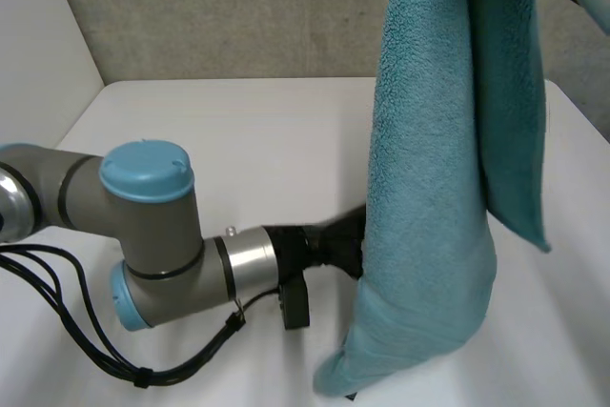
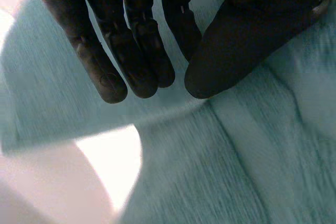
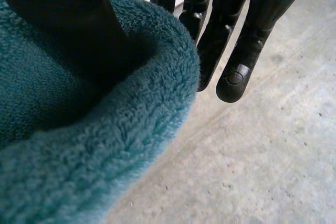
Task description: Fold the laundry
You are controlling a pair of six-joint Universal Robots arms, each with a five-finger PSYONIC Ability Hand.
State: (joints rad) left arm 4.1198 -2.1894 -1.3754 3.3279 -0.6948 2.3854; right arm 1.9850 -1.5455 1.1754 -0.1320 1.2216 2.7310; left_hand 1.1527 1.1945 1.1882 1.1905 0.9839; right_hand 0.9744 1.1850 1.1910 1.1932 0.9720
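A teal towel (image 1: pixel 438 188) hangs down in a long fold from high on the right, and its lower end bunches on the white table (image 1: pixel 238 131). In the right wrist view my right hand (image 3: pixel 231 35) pinches a thick fold of the towel (image 3: pixel 105 129) between thumb and straight fingers, so the towel hangs from it. My left hand (image 1: pixel 329 240) reaches in low from the left, against the towel's lower part. In the left wrist view the left hand (image 2: pixel 131 51) has straight fingers and a thumb close beside them, just above the towel (image 2: pixel 220 161), with nothing between them.
The left arm (image 1: pixel 143 235) lies across the table's near left. A grey wall (image 1: pixel 238 7) stands behind the table's far edge. A floor (image 3: pixel 262 156) lies far below the right hand.
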